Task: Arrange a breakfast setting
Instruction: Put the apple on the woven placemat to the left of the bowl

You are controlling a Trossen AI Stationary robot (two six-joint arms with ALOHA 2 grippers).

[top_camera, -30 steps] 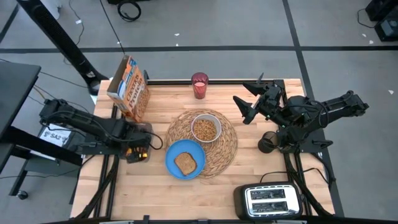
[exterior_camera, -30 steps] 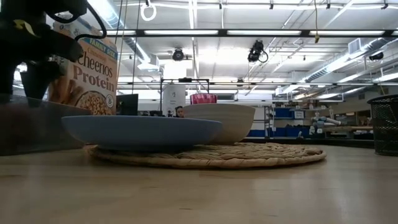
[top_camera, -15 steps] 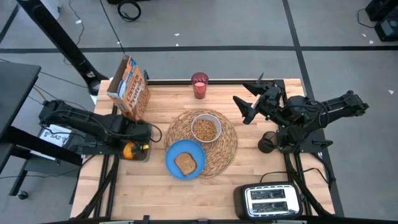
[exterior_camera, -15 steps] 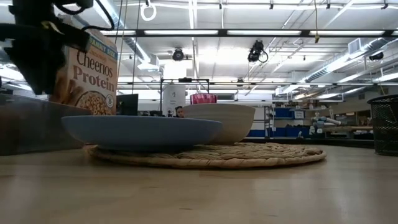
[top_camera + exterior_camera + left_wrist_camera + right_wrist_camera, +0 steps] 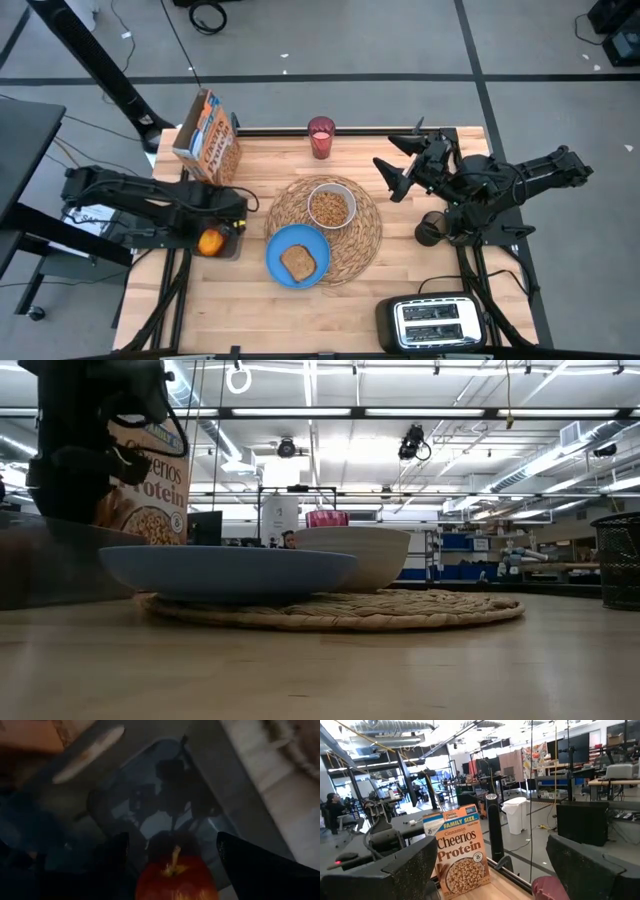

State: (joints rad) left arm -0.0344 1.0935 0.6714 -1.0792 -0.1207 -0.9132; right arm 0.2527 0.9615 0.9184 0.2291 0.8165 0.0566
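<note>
A red apple (image 5: 210, 242) is inside a dark see-through bin (image 5: 232, 252) at the table's left edge. My left gripper (image 5: 218, 230) reaches down into the bin and is open over the apple (image 5: 175, 880). A round straw placemat (image 5: 368, 232) at mid-table carries a white bowl (image 5: 349, 197) of cereal. A blue plate (image 5: 275, 252) with a toast slice (image 5: 298, 261) overlaps the mat's near left edge. The red cup (image 5: 321, 137) and the Cheerios box (image 5: 207, 145) stand at the far edge. My right gripper (image 5: 392, 165) is open and empty to the right of the mat. No spoon shows. My left gripper has the apple's top between its two open fingers (image 5: 112, 865). It comes from above, pointing nearly straight down. The apple sits stem up (image 5: 175, 854) in the bin. I cannot tell whether it is clear of the floor.
A black-and-silver toaster (image 5: 435, 322) stands at the near right corner. A dark mesh cup (image 5: 431, 231) stands beside the right arm. Bare wood lies near the front edge and between the mat and the bin.
My left gripper's wrist has swung toward the far edge and a little toward the right over the bin. The apple, which the gripper covered in the high view, now shows in full at about the same place.
</note>
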